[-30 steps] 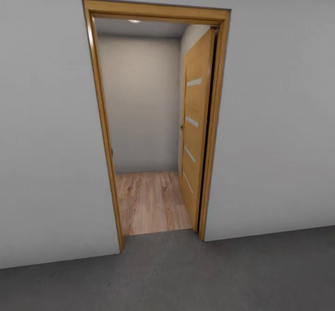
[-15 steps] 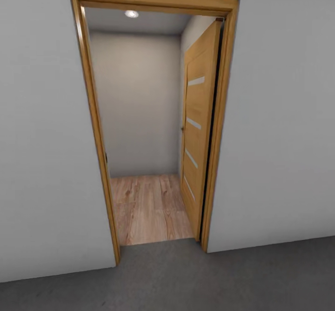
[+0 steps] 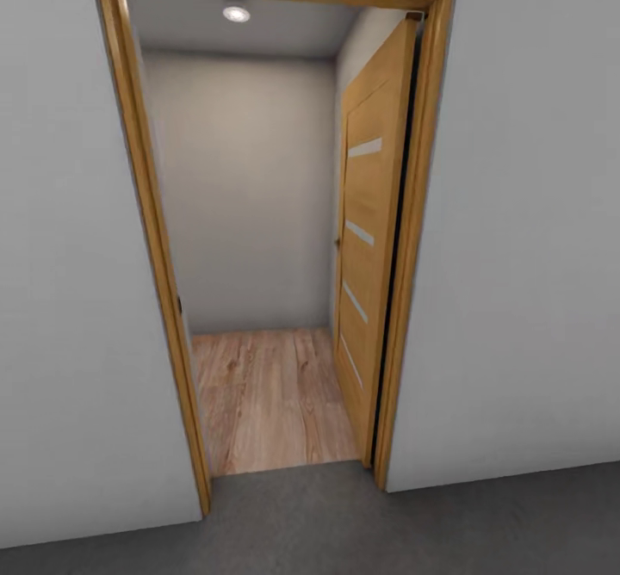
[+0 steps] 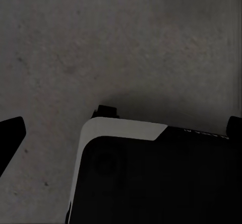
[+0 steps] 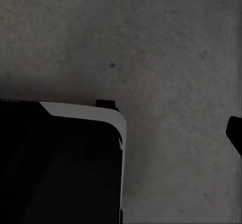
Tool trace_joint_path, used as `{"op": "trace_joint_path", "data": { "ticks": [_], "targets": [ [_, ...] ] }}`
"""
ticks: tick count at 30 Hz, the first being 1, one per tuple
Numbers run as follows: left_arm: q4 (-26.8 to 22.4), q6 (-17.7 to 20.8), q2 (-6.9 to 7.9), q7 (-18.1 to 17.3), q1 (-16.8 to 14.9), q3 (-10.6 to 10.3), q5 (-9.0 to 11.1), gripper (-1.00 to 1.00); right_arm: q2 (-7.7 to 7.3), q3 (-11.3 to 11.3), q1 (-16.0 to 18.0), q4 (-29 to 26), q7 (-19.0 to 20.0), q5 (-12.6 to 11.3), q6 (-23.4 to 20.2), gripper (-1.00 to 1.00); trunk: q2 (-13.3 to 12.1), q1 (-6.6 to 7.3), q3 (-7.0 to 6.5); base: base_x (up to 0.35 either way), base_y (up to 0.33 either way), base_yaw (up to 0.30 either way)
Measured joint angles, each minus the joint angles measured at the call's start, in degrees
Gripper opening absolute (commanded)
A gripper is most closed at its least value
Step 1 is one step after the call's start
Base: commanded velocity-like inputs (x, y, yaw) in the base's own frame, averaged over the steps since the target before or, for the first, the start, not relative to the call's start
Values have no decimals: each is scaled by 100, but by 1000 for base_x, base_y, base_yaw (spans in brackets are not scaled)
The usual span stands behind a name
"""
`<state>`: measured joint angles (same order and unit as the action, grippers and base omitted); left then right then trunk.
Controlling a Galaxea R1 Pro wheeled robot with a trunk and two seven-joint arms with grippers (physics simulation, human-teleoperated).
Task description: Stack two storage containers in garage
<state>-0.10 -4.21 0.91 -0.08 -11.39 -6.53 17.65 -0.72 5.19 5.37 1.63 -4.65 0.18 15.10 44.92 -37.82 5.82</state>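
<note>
The two storage containers are out of view, and so is the living room. I stand in the garage on its dark grey concrete floor [image 3: 362, 528], facing an open doorway. My left gripper [image 4: 122, 129] hangs over the concrete; its black fingertips [image 4: 10, 133] sit far apart at the picture's two sides, open and holding nothing. My right gripper [image 5: 121, 133] also hangs over the concrete, with one dark fingertip [image 5: 235, 133] at the edge of the right wrist view and nothing held.
A wooden door frame [image 3: 159, 256] in the white wall [image 3: 525, 239] leads to a small passage with a light wood-plank floor [image 3: 271, 398]. The wooden door [image 3: 366, 239] stands swung inward on the right. My dark base [image 4: 156, 178] shows below both wrists.
The whole head view has shifted: the doorway is larger and nearer, its top edge now cut off, so I have rolled toward it.
</note>
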Motion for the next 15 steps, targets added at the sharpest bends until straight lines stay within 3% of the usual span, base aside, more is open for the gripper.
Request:
{"op": "trace_joint_path", "data": {
  "ticks": [15],
  "targets": [
    [3, 0, -12, -1, -3, -1, -6, 100, -23, 6, 0, -1, -8, 9, 11, 100, 0, 0, 0, 323, -117, 253]
  ]
}}
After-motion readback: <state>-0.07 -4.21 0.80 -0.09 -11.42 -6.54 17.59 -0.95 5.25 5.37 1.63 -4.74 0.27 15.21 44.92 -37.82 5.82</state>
